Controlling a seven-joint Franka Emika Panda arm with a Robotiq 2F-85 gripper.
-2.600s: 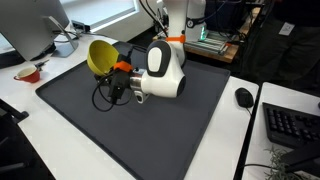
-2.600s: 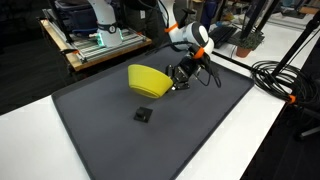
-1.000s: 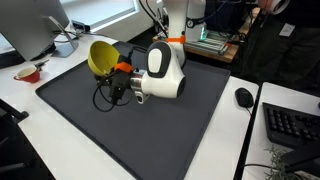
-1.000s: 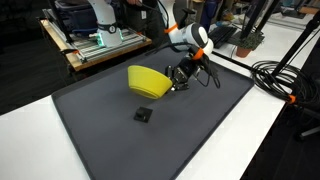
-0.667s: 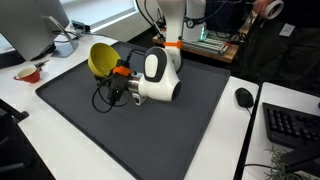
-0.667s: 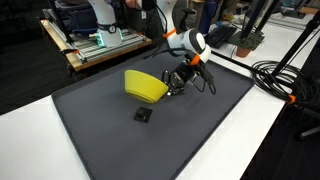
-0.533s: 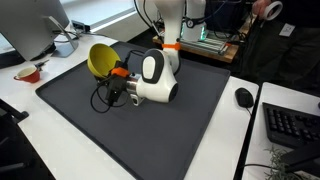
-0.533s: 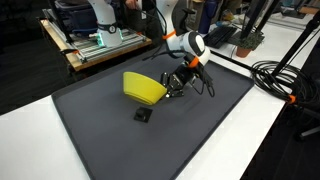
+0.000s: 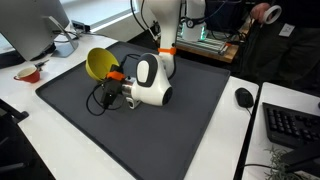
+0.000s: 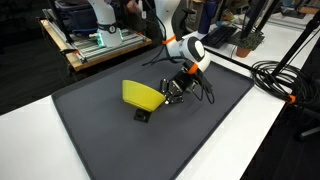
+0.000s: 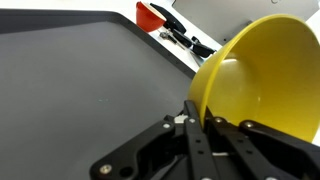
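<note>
My gripper (image 9: 117, 82) is shut on the rim of a yellow bowl (image 9: 99, 64) and holds it tilted on its side just above the dark grey mat (image 9: 180, 130). In an exterior view the gripper (image 10: 168, 92) grips the bowl (image 10: 141, 95) near the mat's middle (image 10: 110, 140). In the wrist view the fingers (image 11: 196, 122) pinch the bowl's rim (image 11: 262, 75), one finger inside and one outside. A small dark square object (image 10: 143, 115) lies on the mat right under the bowl.
A red cup (image 9: 30, 73) stands on the white table beyond the mat. A mouse (image 9: 244, 97) and keyboard (image 9: 292, 125) lie on the other side. Cables (image 10: 285, 80) run along the mat's edge. The red cup shows in the wrist view (image 11: 152, 15).
The arm has carried the yellow bowl sideways over the mat, toward the small dark square object. The grip on the rim is unchanged.
</note>
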